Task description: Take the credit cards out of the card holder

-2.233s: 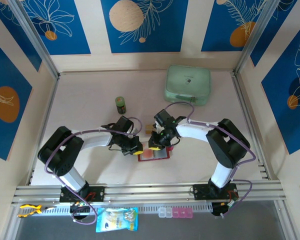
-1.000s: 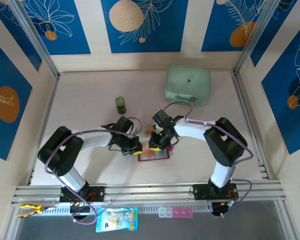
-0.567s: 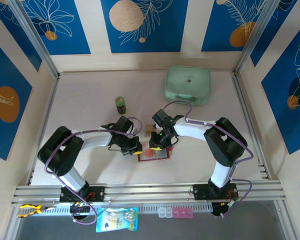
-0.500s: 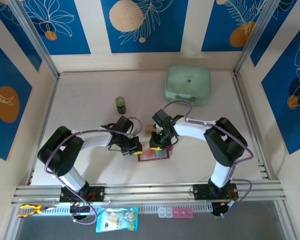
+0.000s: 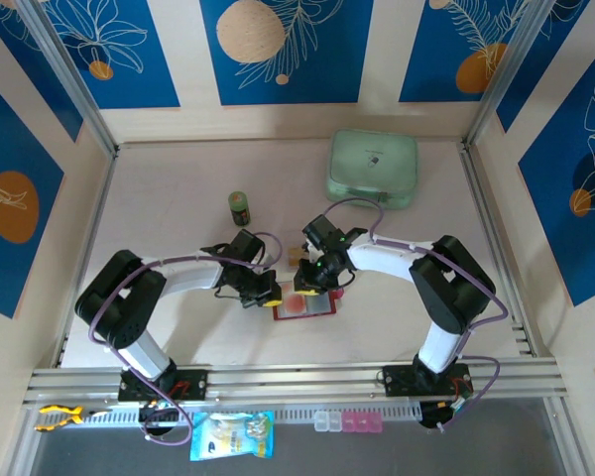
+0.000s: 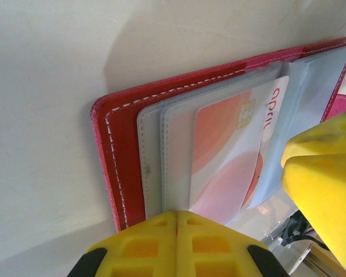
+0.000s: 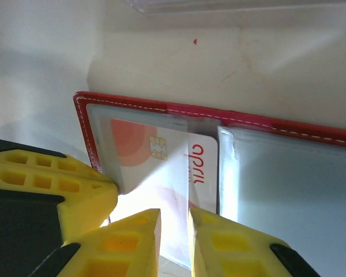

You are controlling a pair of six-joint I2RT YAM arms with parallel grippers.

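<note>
Table [image 5: 169, 208]: pale top, walled by blue-and-cream panels. In the top view both arms reach inward and meet just below centre frame.

Card holder [image 5: 307, 307]: lies open and flat where the arms meet. It is a small red rectangle with white stitching along the border and clear sleeves [image 6: 153, 156] inside.

Left gripper [image 6: 176, 222]: yellow fingers pressed flat together, with no gap at the seam. It sits at the bottom of the left wrist view, over the holder's edge, where the red border and sleeves run under it. I cannot tell whether a sleeve is nipped in the seam.

Credit card [image 6: 228, 150]: pale pink-white with orange-pink curves, a gold chip and red lettering along one end. The lettered end pokes out of its sleeve toward the holder's fold. The rest lies under greyish plastic.

Right gripper [image 7: 174, 228]: bottom centre of the right wrist view, fingers only a narrow slit apart. The card's near end runs down to that slit. I cannot tell whether it is pinched or merely lies beneath.

Elsewhere in the top view:
- Mint-green case [image 5: 372, 169]: upper right of the table, well apart from the holder.
- Small green jar [image 5: 239, 208]: left of centre, above the left wrist.
- Tan item [image 5: 296, 256]: between the two wrists, too small to make out.
- Blue packet [image 5: 232, 434]: on the near ledge at the bottom.
</note>
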